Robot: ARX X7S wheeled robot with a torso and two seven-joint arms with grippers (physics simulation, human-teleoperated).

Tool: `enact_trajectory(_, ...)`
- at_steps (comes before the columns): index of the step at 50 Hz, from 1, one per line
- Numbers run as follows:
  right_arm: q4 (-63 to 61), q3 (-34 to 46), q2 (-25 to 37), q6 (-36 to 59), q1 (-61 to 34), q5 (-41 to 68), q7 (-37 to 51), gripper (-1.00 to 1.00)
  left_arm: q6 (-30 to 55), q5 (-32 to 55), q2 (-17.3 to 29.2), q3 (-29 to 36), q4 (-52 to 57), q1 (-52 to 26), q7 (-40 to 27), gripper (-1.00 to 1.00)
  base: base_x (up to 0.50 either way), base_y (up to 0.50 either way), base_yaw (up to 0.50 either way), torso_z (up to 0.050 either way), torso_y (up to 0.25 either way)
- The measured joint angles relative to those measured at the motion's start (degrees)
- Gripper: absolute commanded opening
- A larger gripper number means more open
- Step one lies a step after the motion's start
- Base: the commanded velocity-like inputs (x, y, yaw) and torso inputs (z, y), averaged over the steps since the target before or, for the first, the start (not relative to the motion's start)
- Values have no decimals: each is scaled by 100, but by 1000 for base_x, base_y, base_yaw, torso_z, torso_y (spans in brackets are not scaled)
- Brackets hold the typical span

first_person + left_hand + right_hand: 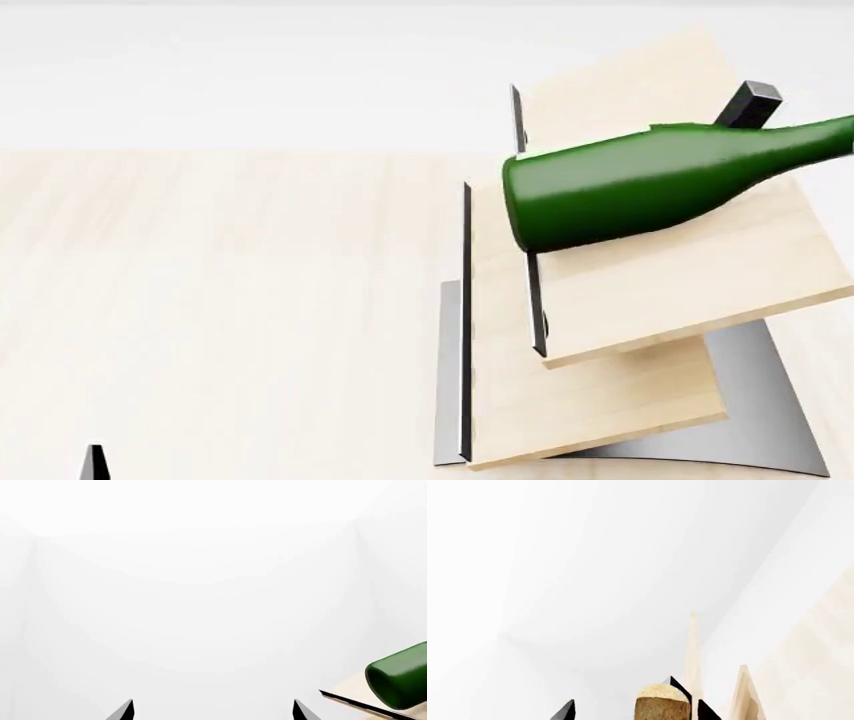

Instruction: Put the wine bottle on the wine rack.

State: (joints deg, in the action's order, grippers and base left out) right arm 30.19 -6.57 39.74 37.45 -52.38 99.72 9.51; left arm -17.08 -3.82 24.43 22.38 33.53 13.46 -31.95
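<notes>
Both jaws spread wide, holding nothing.

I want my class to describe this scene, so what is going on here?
A two-armed robot is putting a wine bottle on a wine rack. The bottle lies on its side across an upper slanted board, neck pointing out of the head view. The right wrist view shows its cork beside the right gripper, but a grip cannot be confirmed. The left gripper is open and holds nothing.

there are no words or numbers to read here. the wine bottle has no label.
</notes>
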Motion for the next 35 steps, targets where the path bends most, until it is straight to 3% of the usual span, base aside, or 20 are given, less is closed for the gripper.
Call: enact_trajectory(35, 227, 187, 76, 26, 0, -393, -271, 100, 10, -4, 30, 38, 0, -19, -41, 100, 0, 0, 0, 0, 0)
